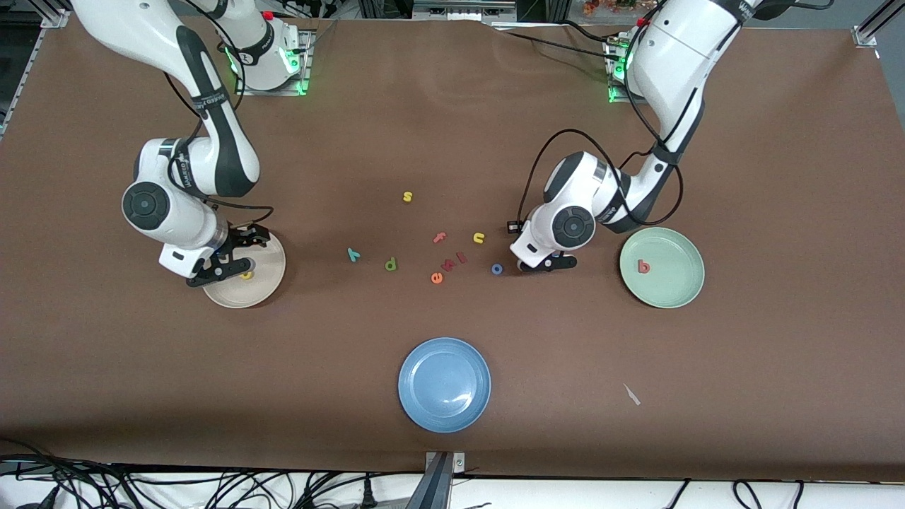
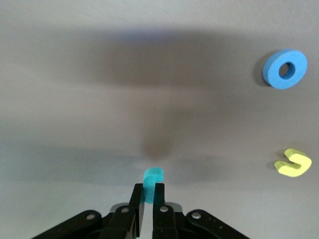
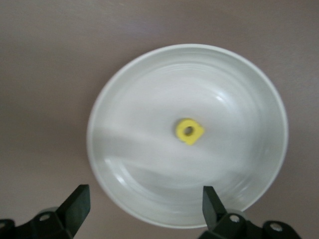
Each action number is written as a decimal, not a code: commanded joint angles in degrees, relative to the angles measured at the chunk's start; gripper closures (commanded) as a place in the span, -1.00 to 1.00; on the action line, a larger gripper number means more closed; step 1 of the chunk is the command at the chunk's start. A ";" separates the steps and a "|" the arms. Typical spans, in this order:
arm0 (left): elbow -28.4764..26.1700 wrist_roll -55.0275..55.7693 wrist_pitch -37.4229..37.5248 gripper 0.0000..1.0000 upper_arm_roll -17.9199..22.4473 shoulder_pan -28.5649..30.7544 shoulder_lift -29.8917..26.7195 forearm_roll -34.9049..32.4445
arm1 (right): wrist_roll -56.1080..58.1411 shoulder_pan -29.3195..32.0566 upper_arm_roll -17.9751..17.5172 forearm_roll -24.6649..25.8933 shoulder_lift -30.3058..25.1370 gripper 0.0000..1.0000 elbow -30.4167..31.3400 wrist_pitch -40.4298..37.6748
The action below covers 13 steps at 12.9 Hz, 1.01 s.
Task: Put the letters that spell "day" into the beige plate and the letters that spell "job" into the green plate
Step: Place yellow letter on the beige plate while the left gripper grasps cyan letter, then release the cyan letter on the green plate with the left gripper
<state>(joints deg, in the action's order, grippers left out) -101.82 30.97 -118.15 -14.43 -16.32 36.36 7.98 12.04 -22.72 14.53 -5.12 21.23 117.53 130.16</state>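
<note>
Yellow "a" (image 3: pixel 189 131) on beige plate (image 1: pixel 272 279), salmon-red "b" (image 1: pixel 643 266) on green plate (image 1: pixel 679 286), blue "o" (image 1: pixel 497 268), brown table (image 1: pixel 452 141)

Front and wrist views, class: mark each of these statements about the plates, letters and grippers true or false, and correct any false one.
1. The yellow "a" lies in the beige plate. True.
2. The green plate holds the blue "o". False: it holds the salmon "b"; the blue "o" lies on the table.
3. The left gripper is shut on a teal letter. True.
4. The right gripper grips the yellow "a". False: it is open over the beige plate, and the "a" lies loose.
5. The blue plate holds the dark green "d". False: the dark green "d" lies on the table.
</note>
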 commanded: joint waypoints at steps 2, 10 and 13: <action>2.59 -10.55 10.46 1.00 0.28 7.07 -3.74 -1.38 | -7.90 -0.13 -4.85 -0.94 -2.77 -1.00 0.06 -3.68; 3.74 -30.16 15.76 1.00 0.37 22.28 -3.32 -14.21 | -8.63 -0.13 -14.26 -0.50 -4.27 -1.00 -0.81 -3.86; 3.04 -33.17 14.88 1.00 0.46 25.46 -0.86 -16.41 | -7.56 -1.53 -14.88 0.20 -1.55 -1.00 -3.79 -3.34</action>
<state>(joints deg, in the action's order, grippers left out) -98.50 -0.32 -103.11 -13.38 7.96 33.75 -6.01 3.39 -23.72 -0.02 -5.13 18.22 116.04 127.45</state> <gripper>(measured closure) 0.921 0.000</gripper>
